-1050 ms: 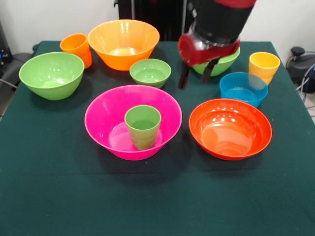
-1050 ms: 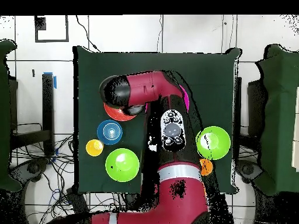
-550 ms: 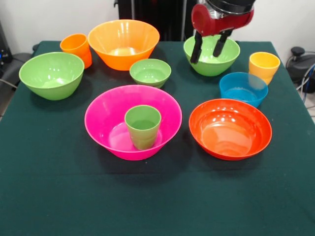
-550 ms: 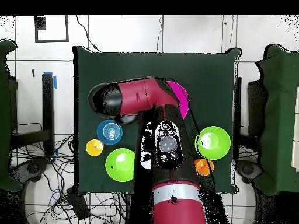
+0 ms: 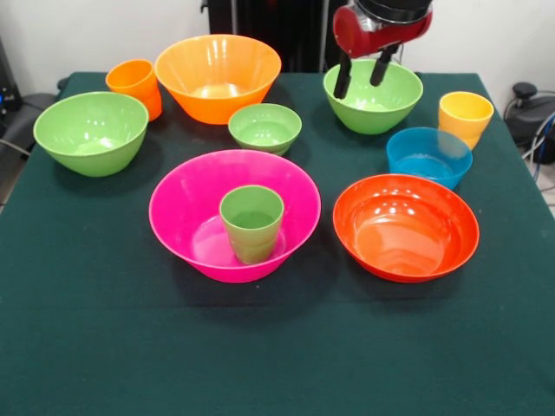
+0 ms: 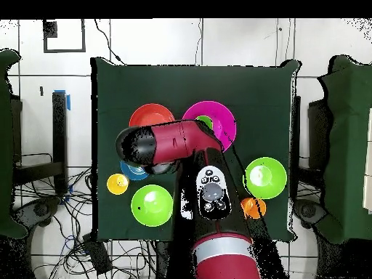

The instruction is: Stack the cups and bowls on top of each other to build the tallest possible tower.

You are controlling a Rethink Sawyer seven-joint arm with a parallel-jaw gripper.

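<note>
Gripper point(image 5: 362, 74) hangs empty, fingers spread, short of the light green bowl point(image 5: 374, 95) toward the table's far edge | green cup point(image 5: 252, 223) sits upright inside pink bowl point(image 5: 234, 213) mid-table, a wide base for the tower | yellow cup point(image 5: 465, 118) waits by the right edge.

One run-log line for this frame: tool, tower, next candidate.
tool: open, empty, short of far light green bowl | tower: green cup upright in pink bowl only | blue bowl, yellow cup: unstacked
</note>
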